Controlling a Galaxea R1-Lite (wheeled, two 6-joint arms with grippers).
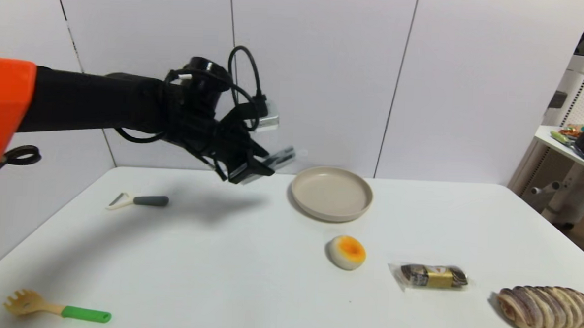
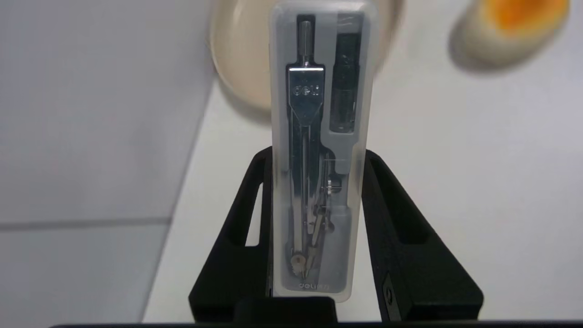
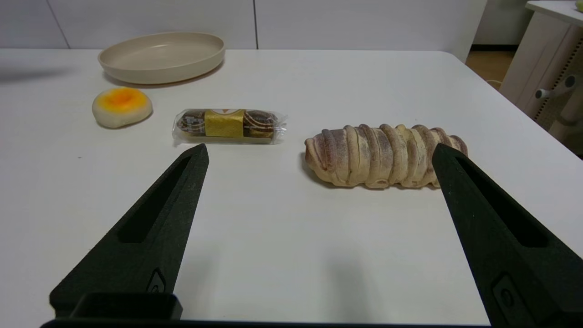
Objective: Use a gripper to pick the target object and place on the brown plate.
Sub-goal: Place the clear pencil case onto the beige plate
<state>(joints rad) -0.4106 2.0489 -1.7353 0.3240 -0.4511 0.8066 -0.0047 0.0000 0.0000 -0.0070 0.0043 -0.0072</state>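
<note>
Already airborne: left gripper [image 1: 252, 169], centre-left of the head view, pinches the target object [image 2: 319, 150], a translucent case with a compass inside. It is clamped across its narrow sides, long end sticking out toward the brown plate [image 1: 331, 193], probably so it can be laid flat. Case is above the table, just left of the plate, not yet over it. Plate sits empty at frame centre. Carry phase, I judge; release comes next. Right gripper [image 3: 319, 237], low in its own view, is spread wide, idle, holding nothing.
</note>
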